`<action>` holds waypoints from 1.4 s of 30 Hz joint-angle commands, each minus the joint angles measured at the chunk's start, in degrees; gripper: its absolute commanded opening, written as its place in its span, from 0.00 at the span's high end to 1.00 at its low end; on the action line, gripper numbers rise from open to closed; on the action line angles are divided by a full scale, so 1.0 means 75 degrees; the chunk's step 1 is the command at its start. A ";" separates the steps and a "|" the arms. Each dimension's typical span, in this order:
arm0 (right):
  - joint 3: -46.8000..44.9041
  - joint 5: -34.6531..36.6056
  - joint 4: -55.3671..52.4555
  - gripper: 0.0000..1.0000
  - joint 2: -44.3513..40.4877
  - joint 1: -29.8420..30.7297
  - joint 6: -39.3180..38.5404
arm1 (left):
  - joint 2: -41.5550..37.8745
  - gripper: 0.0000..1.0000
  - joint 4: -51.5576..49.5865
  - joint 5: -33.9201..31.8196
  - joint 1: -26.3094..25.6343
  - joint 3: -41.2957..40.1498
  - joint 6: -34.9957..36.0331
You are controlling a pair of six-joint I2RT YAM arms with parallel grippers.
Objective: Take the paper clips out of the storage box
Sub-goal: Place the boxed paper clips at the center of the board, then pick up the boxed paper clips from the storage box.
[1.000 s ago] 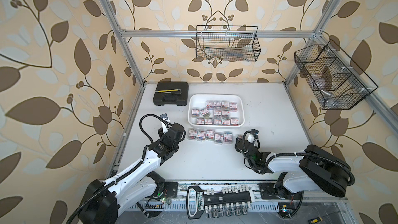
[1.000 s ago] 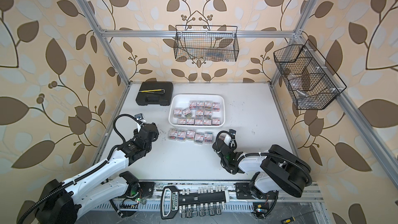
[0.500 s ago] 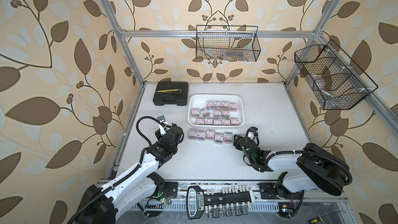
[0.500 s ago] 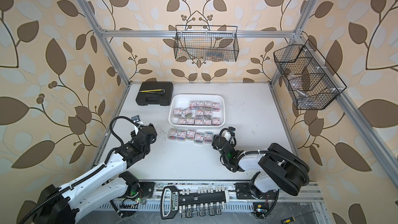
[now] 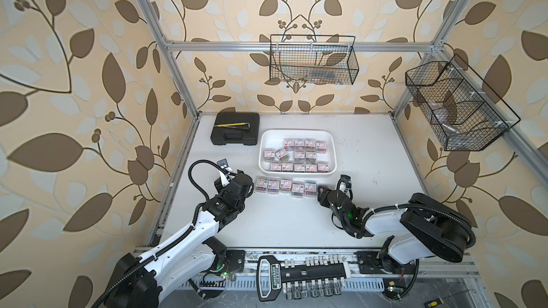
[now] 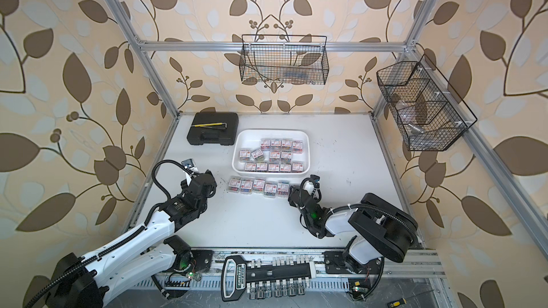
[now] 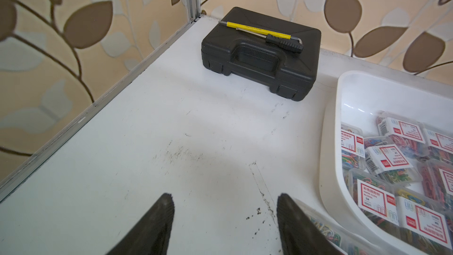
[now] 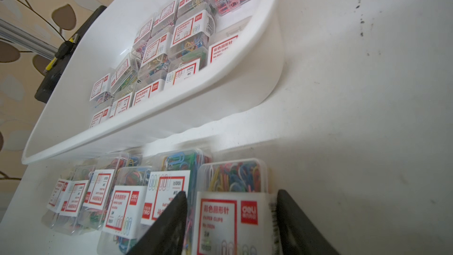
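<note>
The storage box (image 5: 261,155) is a shallow white tray at mid-table, holding several clear boxes of coloured paper clips (image 5: 299,155) with red-and-white labels. More boxes of paper clips (image 5: 285,185) lie in a row on the table in front of it. My right gripper (image 5: 321,191) is at the row's right end. In the right wrist view its jaws (image 8: 231,195) are part open around the end box (image 8: 232,180), which stands level with its neighbours. My left gripper (image 5: 251,190) is open and empty (image 7: 225,199) over bare table by the row's left end.
A black hard case (image 5: 235,133) with a yellow tool (image 5: 234,125) on it lies left of the tray. Black wire baskets hang on the back wall (image 5: 314,60) and the right wall (image 5: 456,108). A socket rack (image 5: 299,274) lies past the table's front edge.
My right gripper has moved left to the right end of the row on the table. The left gripper has shifted only slightly.
</note>
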 commanded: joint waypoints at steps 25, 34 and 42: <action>0.3183 -0.0864 -0.4928 0.39 -0.2083 -0.2549 -0.2252 | -0.0162 0.30 0.0245 -0.0151 -0.0095 -0.0083 -0.0035; 0.5948 -0.1930 -0.6248 0.39 0.0629 -0.2693 -0.3061 | -0.0155 0.30 0.0245 -0.0116 -0.0106 -0.0090 -0.0037; 0.7387 -0.1424 -0.6940 0.39 0.2212 -0.2693 -0.3567 | -0.0219 0.30 0.0268 -0.0128 -0.0122 -0.0124 -0.0030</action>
